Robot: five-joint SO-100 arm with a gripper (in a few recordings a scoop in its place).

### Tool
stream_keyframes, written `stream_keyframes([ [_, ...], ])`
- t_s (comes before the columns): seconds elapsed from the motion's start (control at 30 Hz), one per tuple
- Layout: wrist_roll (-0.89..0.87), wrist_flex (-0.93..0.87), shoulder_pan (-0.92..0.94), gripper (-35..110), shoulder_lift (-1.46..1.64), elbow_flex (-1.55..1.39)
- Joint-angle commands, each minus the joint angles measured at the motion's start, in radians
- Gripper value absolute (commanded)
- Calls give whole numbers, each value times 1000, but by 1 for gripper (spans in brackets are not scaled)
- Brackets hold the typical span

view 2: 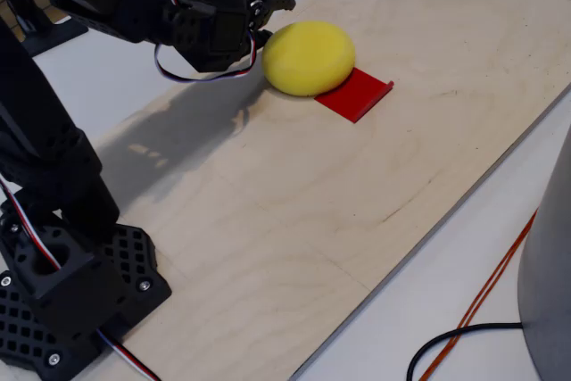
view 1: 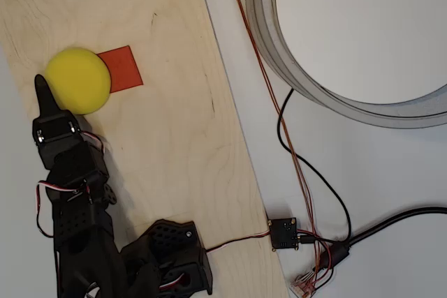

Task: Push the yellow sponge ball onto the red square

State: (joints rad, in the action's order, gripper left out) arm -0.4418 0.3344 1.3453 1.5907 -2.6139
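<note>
Ball (view 1: 79,80) overlaps red square's (view 1: 127,69) near edge; hand (view 1: 42,87), partly open, touches it. A slow, centred push is advised.

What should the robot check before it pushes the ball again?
1. Ball on the board: ok.
2. Gripper right behind the ball, on the side away from the square: ok.
3. Gripper touching the ball: looks so in the fixed view, but cannot tell for sure.
4. Ball fully on the square: not ok, it covers only one edge.
5. Nothing on the board blocking the way across the square: ok.
6. Gripper open or shut: partly open.
</note>
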Motion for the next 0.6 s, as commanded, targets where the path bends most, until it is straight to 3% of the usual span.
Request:
stream_keyframes([
  [0.0,12,26,38,17,52,-8],
  [0.57,35,28,94,16,92,-26],
])
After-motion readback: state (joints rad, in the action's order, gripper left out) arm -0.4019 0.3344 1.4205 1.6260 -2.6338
